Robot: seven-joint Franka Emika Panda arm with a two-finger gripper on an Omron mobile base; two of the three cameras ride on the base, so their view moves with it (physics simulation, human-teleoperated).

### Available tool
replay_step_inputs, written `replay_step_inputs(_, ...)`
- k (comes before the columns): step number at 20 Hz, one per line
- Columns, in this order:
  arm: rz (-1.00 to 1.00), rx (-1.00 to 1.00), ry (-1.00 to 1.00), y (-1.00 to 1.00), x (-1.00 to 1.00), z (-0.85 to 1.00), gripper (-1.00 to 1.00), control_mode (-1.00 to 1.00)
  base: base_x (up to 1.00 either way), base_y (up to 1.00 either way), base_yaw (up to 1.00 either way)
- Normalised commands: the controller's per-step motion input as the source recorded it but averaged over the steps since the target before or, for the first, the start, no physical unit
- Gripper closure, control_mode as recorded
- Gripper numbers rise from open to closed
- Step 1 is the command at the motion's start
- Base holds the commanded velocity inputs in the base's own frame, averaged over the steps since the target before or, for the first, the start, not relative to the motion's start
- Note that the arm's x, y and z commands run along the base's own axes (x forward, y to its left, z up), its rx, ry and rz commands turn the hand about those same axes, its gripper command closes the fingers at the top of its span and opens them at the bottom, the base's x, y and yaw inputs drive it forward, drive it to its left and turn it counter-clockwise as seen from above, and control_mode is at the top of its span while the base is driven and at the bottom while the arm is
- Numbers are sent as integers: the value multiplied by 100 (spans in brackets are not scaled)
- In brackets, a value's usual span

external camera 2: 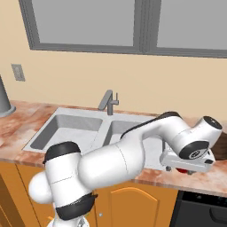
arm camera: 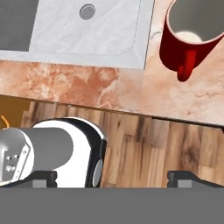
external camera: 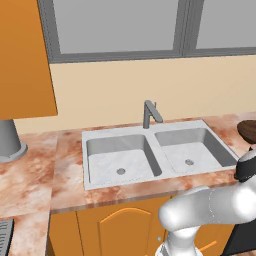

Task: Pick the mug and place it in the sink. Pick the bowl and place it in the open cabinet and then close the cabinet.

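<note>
While the small red mug [arm camera: 192,39] stands on the marbled tabletop [arm camera: 78,83] just beside the grey metal double-basin sink [external camera: 150,155], the hand [arm camera: 113,177] hovers wide open, empty — every step remains.

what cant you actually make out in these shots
- The mug: its top is cut off by the upper edge of the hand view; in the right base view the robot's hand hides all but a red sliver.
- The bowl: cut off by the right edge of the left base view.
- The cabinet: one orange panel cropped at the top left of the left base view; whether it is open cannot be told.
</note>
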Motion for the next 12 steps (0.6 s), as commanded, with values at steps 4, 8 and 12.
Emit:
replay_step_inputs(4, 4, 0, -2, 0, 4, -19, -100, -100, 0, 0, 0)
replay_step_inputs(8, 2, 0, -7, -2, 6, -18, -100, -100, 0, 0, 0)
replay_step_inputs(12, 0, -3, -13, 0, 9, -18, -100, -100, 0, 0, 0)
